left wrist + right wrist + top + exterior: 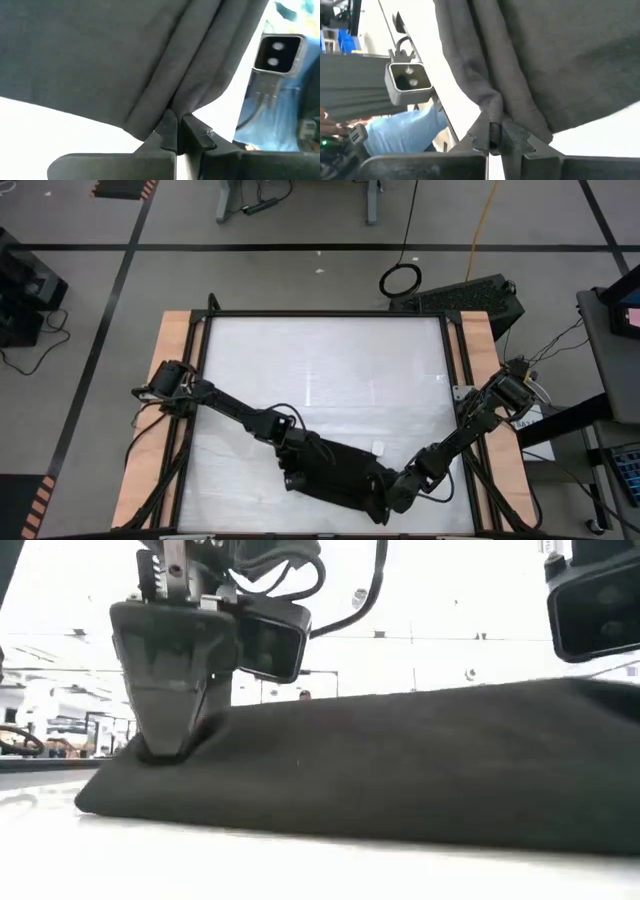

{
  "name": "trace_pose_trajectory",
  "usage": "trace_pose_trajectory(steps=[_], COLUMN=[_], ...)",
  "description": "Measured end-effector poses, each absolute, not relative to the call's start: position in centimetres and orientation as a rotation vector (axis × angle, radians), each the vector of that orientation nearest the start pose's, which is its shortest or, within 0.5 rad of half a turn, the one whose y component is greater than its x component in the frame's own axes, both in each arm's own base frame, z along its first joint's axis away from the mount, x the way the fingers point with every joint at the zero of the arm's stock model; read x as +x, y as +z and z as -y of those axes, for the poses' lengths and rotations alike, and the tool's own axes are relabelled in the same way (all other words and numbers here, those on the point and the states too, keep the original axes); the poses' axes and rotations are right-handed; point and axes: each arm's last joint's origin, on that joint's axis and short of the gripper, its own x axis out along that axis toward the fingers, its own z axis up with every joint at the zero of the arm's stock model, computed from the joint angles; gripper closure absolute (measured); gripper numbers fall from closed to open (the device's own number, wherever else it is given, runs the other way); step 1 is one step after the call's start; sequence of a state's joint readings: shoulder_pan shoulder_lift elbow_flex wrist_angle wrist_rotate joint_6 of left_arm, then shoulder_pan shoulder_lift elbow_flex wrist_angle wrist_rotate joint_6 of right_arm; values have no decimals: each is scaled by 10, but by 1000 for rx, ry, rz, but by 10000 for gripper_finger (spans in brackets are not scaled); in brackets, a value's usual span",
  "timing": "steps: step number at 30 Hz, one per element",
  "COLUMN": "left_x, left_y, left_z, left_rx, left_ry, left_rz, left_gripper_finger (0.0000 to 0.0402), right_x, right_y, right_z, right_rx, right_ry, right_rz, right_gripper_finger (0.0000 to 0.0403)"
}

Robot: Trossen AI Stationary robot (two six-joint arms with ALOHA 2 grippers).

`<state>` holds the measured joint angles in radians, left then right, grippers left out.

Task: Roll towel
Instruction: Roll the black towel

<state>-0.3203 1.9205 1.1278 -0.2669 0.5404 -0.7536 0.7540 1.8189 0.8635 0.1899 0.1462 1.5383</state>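
While both grippers pinch the towel at the table's near edge, these notes apply:
Towel: the towel [335, 470] lies as a dark, already folded or partly rolled band on the white table [320, 370], near its front edge, with a small white tag [379, 447] showing on its far side.
Left gripper: the left gripper [290, 476] is clenched on 1 end of the towel; its wrist view shows cloth bunched between the closed fingertips [167, 131].
Right gripper: the right gripper [385, 498] is clenched on the other end, cloth gathered into its tips [492, 131].
Step, as I judge it: turning the pinched edge over to build the roll.
How to do it well: move the 2 ends together at 1 pace so the roll stays straight; keep the cloth lightly taut between them; stay low so layers do not sag open.
Risk: uneven travel would skew the roll into a cone.
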Motion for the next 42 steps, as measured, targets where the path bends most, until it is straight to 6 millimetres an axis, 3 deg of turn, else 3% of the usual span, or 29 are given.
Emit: trace_pose_trajectory(steps=[16, 30, 39, 42], left_x=[342, 340, 329, 328], left_y=[134, 136, 168, 180], left_z=[128, 129, 118, 126], left_rx=[-620, -557, -498, -437], left_ry=[-154, -142, -179, -307], left_rz=[-1323, -1301, -1267, -1199], left_gripper_finger=[373, 216, 200, 200], right_x=[251, 250, 247, 247], right_y=[121, 120, 119, 119], right_z=[-224, -223, -226, -226], right_rx=[1132, 1160, 1176, 1176], right_ry=[-245, -273, -264, -266], right_rz=[-989, -1015, -1058, -1056], right_gripper_finger=[392, 392, 392, 392])
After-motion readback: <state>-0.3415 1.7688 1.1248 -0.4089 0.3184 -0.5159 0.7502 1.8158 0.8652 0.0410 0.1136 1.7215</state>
